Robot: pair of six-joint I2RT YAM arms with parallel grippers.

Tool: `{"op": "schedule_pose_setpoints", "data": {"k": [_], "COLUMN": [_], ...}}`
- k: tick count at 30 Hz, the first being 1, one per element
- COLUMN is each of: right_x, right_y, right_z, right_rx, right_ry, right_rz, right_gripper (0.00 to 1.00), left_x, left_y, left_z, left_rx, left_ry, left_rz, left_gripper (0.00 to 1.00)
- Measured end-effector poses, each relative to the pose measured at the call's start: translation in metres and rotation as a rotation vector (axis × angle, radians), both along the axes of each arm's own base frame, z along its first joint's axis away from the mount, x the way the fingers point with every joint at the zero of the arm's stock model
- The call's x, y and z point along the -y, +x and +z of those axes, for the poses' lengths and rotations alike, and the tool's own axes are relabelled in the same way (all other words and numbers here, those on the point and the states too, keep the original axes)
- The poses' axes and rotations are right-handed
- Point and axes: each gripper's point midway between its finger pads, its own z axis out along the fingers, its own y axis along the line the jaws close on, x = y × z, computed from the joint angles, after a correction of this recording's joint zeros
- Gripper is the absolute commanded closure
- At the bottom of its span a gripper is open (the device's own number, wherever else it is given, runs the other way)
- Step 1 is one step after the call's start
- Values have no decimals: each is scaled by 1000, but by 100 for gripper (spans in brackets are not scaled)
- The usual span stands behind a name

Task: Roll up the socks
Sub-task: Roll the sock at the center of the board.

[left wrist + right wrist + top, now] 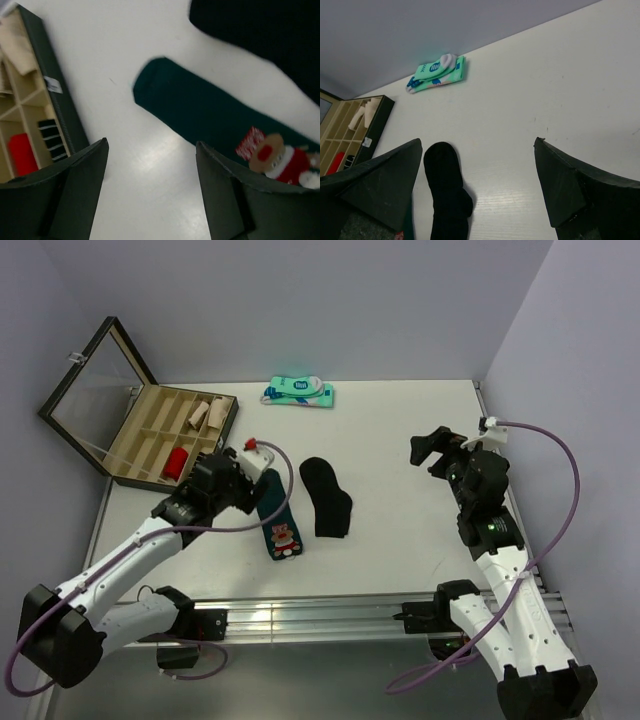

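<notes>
Dark green sock flat on table, cartoon figure at near end; black sock just beside it to right, not touching; left gripper at green sock's far plain end, fingers spread, empty; right gripper well right of black sock, fingers spread, empty.

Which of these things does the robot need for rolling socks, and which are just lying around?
For the job:
dark green sock with the cartoon figure
black sock

Just lying about:
teal-and-white packaged socks
compartment box, lid open
red rolled sock, inside the box
beige rolled socks, inside the box
</notes>
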Motion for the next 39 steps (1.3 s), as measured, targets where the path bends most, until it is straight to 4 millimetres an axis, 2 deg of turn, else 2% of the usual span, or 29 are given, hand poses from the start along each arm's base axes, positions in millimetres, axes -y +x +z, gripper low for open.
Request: {"op": "schedule_pose_setpoints", "data": {"k": [4,13,21,26,39], "right_x": [-2,-4,-4,-5,-5], "right_y": [0,0,-1,-3,-3], "right_z": [1,-15,-30,-37,-43], "right_rx": [3,-26,-51,-63,-62], "right_ry": [9,26,26,24,24], "right_rz": [9,15,13,15,14], "right_gripper": [2,2,3,4,4], "left_x": [11,43,72,80,86], "left_y": [-34,-82,-115,-129,-133], "left_z": [-50,-96,-113,-128,-148], "left_rx": [-101,-199,-223,-249,-275], "left_ry": [102,171,197,232,266], "left_rz": [-102,-324,-491,-549,-580], "left_gripper": [30,37,39,43,48]}}
